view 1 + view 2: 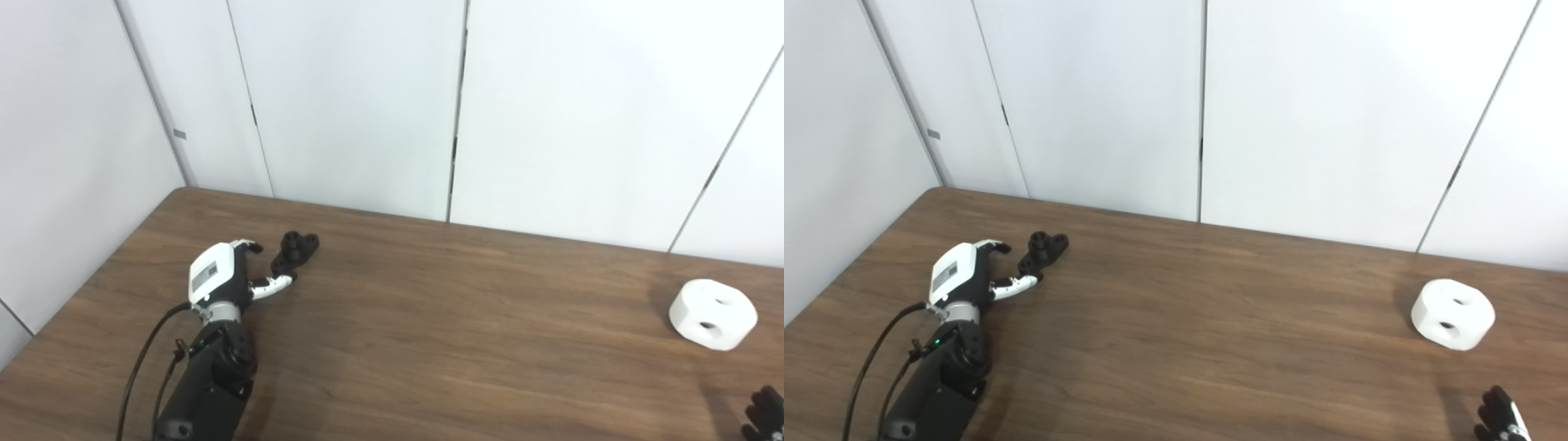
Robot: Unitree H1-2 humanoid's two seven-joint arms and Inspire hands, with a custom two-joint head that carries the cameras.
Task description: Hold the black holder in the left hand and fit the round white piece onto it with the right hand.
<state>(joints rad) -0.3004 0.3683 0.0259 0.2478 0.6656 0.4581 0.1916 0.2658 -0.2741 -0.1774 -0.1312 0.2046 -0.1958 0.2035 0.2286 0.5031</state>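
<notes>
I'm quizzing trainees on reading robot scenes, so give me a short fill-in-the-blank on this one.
1. The black holder lies on the ____ side of the table.
2. The round white piece has ____ holes in view.
3. The left hand is ____, beside the holder.
4. The right hand holds ____.

Missing words: left; two; open; nothing

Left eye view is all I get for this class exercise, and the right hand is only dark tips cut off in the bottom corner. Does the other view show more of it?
Observer: Yes. In the right eye view the right hand stands clear of the side edge. It is dark, pointing up, with a pale patch low on it.
Operator: Is there any table beyond it on that side?
Observer: Yes, a strip of brown table shows to the right of the hand.
</notes>
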